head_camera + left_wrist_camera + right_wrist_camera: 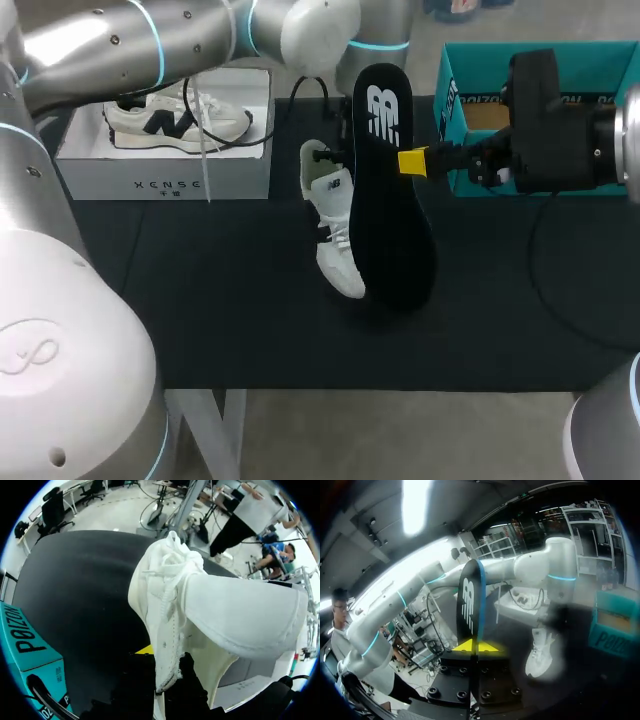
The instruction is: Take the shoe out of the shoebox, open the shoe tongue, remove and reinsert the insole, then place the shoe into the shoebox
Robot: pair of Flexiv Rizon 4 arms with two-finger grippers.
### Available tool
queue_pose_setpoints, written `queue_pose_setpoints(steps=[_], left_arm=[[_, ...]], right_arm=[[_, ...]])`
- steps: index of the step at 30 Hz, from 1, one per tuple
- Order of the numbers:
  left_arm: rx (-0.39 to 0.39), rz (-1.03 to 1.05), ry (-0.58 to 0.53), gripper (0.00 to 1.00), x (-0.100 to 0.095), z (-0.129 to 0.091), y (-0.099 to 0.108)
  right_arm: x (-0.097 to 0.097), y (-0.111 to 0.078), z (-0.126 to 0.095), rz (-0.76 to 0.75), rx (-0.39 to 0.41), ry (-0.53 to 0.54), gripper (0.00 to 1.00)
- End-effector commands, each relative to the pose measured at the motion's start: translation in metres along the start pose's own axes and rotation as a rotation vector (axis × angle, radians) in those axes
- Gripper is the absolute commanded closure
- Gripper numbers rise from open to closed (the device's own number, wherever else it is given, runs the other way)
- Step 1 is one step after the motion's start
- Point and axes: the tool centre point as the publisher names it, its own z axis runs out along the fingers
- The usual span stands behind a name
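The white shoe [335, 225] is held sole-down by the left gripper [166, 667]. An edge of its upper is pinched between the two fingers, which are nearly closed on the thin material. Whether the toe touches the black table [230, 300] cannot be told. The black insole [392, 220] is clamped by the right gripper [477, 646]. The yellow tips are pressed against its two faces, with only its thickness between them. The insole is held upright, outside the shoe and just beside it, on the side toward the teal shoebox [452, 100]. The shoebox is seen at the far right of the table. A second shoe [160, 120] lies in a white box [165, 175] at the far left.
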Motion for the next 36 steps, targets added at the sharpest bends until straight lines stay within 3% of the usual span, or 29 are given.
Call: queue_pose_setpoints(steps=[1,20,29,32,36], left_arm=[[-0.119,0.187,0.229,1.00,-0.025,0.009,0.006],[-0.100,0.142,0.228,1.00,-0.037,0.027,0.018],[-0.075,0.143,0.284,0.98,-0.058,0.044,0.032],[-0.095,0.142,0.285,0.00,-0.058,0.041,0.024],[-0.126,0.120,0.248,0.00,-0.053,0.026,0.014]], right_arm=[[0.000,0.001,0.003,0.002,0.000,-0.001,1.00],[0.000,0.001,0.003,0.002,0.000,-0.001,1.00],[0.000,0.001,0.003,0.002,0.000,-0.001,1.00],[0.000,0.001,0.003,0.002,0.000,-0.001,1.00],[0.000,0.001,0.003,0.002,0.000,-0.001,1.00]])
